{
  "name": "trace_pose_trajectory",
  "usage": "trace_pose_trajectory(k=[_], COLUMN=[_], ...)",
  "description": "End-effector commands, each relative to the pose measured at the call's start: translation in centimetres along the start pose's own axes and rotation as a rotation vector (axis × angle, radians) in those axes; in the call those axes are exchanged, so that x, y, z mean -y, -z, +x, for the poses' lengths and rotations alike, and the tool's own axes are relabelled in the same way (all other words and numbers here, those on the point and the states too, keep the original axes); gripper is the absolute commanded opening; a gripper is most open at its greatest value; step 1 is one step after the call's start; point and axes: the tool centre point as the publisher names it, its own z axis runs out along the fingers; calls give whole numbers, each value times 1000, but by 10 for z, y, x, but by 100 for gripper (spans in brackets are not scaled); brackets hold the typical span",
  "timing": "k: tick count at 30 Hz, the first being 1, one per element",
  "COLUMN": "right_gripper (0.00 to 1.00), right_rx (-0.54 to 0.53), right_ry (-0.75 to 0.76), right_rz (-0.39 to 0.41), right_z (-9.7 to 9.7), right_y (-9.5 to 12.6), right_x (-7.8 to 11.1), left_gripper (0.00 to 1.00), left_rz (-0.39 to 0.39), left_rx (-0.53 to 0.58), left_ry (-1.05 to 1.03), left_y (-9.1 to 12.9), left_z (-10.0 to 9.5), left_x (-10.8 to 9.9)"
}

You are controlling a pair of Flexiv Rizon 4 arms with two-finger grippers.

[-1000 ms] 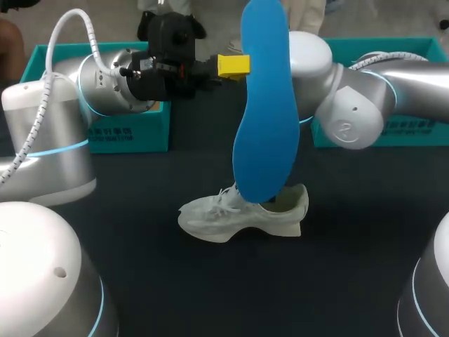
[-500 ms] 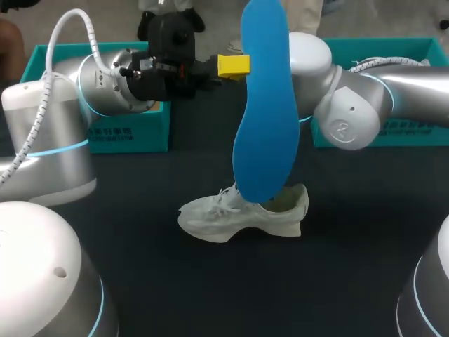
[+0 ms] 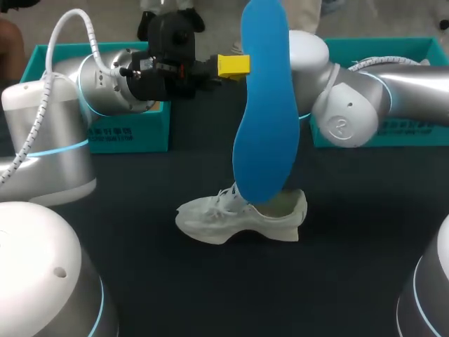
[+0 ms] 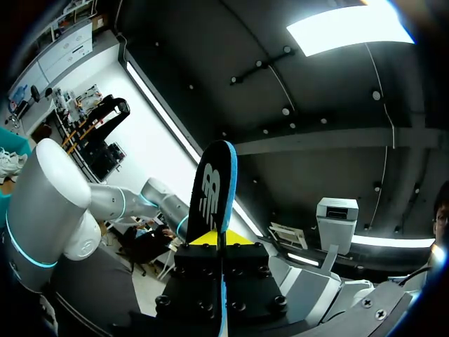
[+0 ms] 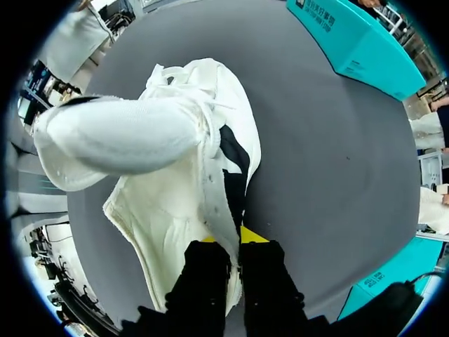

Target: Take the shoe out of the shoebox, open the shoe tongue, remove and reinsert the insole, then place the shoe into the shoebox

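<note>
The blue insole [image 3: 265, 105] hangs upright above the table, with my left gripper [image 3: 233, 65] shut on its upper edge. In the left wrist view the insole [image 4: 214, 186] stands edge-on between the closed fingers of that gripper [image 4: 220, 247]. Beneath the insole's lower end, the white shoe [image 3: 238, 216] rests on its sole on the dark table, toe to the left. My right arm [image 3: 351, 112] comes in from the right and passes behind the insole, so its gripper is hidden in the head view. In the right wrist view, my right gripper [image 5: 228, 242] is shut on the collar edge of the shoe [image 5: 175, 175].
A teal box [image 3: 130, 130] stands at the back left under my left arm. A second teal box [image 3: 393, 130] is at the back right behind my right arm. Bare dark table [image 3: 231, 288] lies in front of the shoe.
My right gripper has gone from open to shut on the shoe's collar. The shoe has shifted slightly to the left. The left arm and insole have stayed still.
</note>
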Motion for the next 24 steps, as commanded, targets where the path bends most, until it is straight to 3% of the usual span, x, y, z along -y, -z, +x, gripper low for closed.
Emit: trace_pose_trajectory(k=[1,13,15,24], right_gripper=[0,0,0,0], right_rx=[-13,-83,-82,-82], right_ry=[-75,-301,-300,-300], right_rz=[-61,-127,-172,-172], right_z=[-2,4,4,4], right_y=[10,17,18,18], right_x=[8,9,8,8], left_gripper=[0,0,0,0], left_rz=[2,2,2,2], left_rx=[-1,-1,-1,-1], left_ry=[-1,-1,-1,-1], left_y=[0,0,0,0], left_z=[0,0,0,0], left_x=[0,0,0,0])
